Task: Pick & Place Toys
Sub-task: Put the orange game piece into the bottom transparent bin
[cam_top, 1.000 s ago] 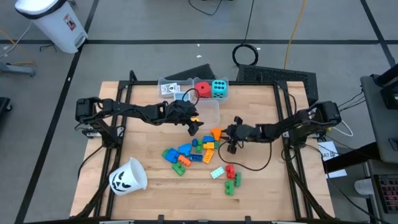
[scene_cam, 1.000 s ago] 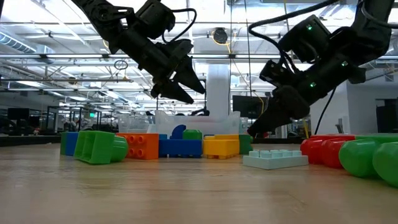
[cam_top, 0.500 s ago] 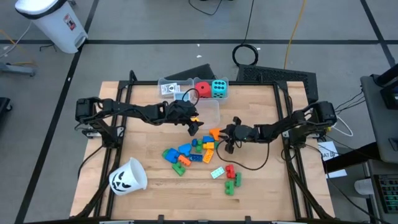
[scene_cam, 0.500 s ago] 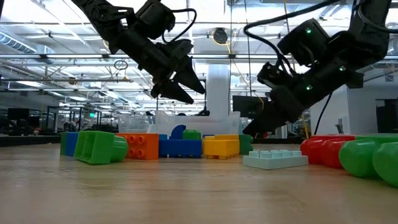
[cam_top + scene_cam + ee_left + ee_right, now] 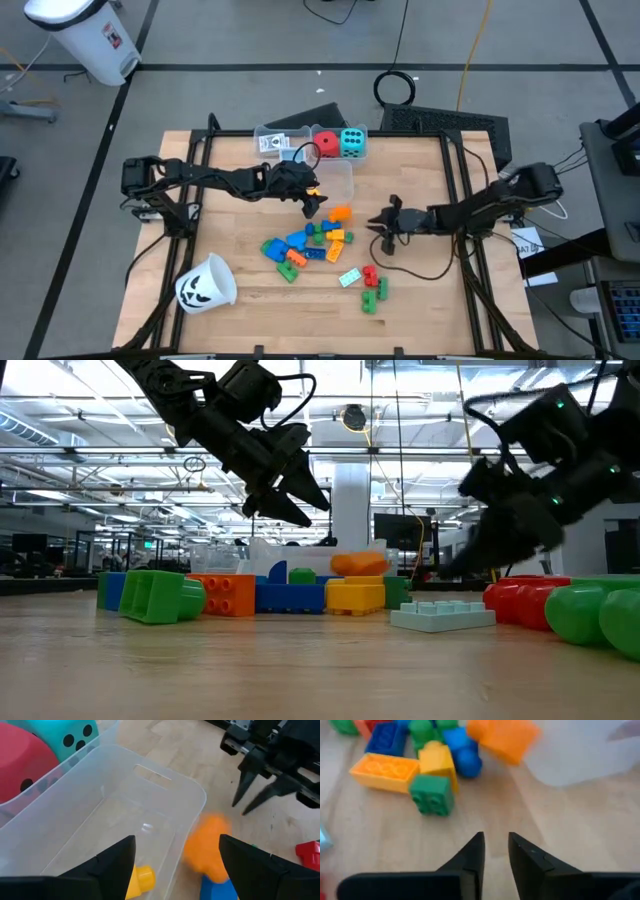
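Observation:
A pile of small blue, green, yellow and orange blocks [image 5: 305,245] lies mid-table. An orange block [image 5: 341,213] rests on the pile's far right end, beside the clear bin [image 5: 335,178]; it shows blurred in the left wrist view [image 5: 207,847]. Red and green blocks [image 5: 372,287] and a pale block [image 5: 349,278] lie nearer. My left gripper [image 5: 312,205] hangs open and empty over the bin's near end. My right gripper [image 5: 380,222] is open and empty, low, right of the orange block. The red and cyan dice [image 5: 340,143] and the cards [image 5: 272,143] sit in far bins.
A yellow piece [image 5: 142,877] lies in the clear bin below my left gripper. The white cup with a pumpkin face [image 5: 205,283] lies on its side at the near left. Bare wood lies to the right of my right gripper and along the near edge.
My right gripper has drawn back toward the table's right edge, away from the pile. The orange block that was at its fingertips stays behind on the pile beside the bin. My left gripper has kept still.

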Tool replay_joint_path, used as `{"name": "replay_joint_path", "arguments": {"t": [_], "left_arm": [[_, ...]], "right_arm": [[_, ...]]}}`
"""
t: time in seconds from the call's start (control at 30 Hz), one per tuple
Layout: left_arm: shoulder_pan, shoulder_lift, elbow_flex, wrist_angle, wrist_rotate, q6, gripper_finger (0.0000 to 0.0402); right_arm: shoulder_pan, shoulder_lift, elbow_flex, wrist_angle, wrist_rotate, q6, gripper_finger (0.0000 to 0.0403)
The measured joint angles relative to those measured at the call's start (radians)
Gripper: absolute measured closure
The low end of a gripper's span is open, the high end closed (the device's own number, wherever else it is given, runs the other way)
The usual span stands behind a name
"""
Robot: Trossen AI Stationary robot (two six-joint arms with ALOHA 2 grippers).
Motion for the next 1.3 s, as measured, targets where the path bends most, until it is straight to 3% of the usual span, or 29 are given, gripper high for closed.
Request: {"name": "replay_joint_path", "arguments": {"t": [0.17,0.33,0.43,0.67,0.83,1.1,1.3], "left_arm": [[0.000,0.000,0.000,0.000,0.000,0.000,0.0110],[0.000,0.000,0.000,0.000,0.000,0.000,0.0110],[0.000,0.000,0.000,0.000,0.000,0.000,0.0110],[0.000,0.000,0.000,0.000,-0.001,0.000,0.0110],[0.000,0.000,0.000,0.000,0.000,-0.001,0.0110],[-0.009,0.000,0.000,0.000,-0.001,-0.001,0.0110],[-0.008,0.000,0.000,0.000,-0.001,0.000,0.0110]], "right_arm": [[-0.013,0.001,-0.010,0.071,0.034,-0.007,0.0376],[-0.034,0.031,-0.004,0.245,0.051,-0.070,0.0365],[-0.036,0.066,0.013,0.274,0.051,-0.101,0.0326],[-0.044,0.223,0.149,0.198,0.051,-0.110,0.0193],[-0.072,0.354,0.225,0.192,0.050,-0.110,0.0147],[-0.107,0.454,0.276,0.203,-0.032,-0.110,0.0162],[-0.106,0.455,0.275,0.206,-0.056,-0.110,0.0239]]}}
